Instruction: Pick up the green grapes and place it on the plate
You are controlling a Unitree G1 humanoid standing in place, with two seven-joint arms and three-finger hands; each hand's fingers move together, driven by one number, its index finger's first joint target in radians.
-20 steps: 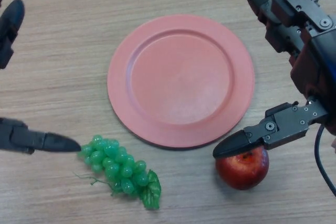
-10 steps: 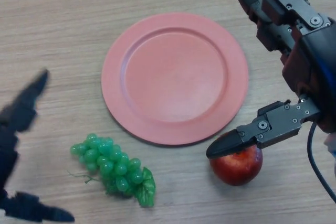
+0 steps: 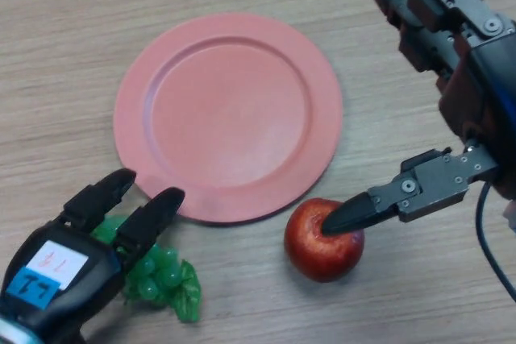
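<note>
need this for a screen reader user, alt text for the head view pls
The robot's left hand reaches down over the green grapes at the near edge of an empty pink plate on a wooden table. Its right hand hovers open, thumb over a red apple.

Plate [image 3: 228,110] is a flat salmon pink, grapes [image 3: 165,278] are bright green with a green leaf, and the apple [image 3: 318,243] is deep red. Both hands are black: the left hand [image 3: 76,267] has a white and blue sticker, the right hand [image 3: 451,78] doesn't. Table [image 3: 72,46] is light wood grain.
</note>
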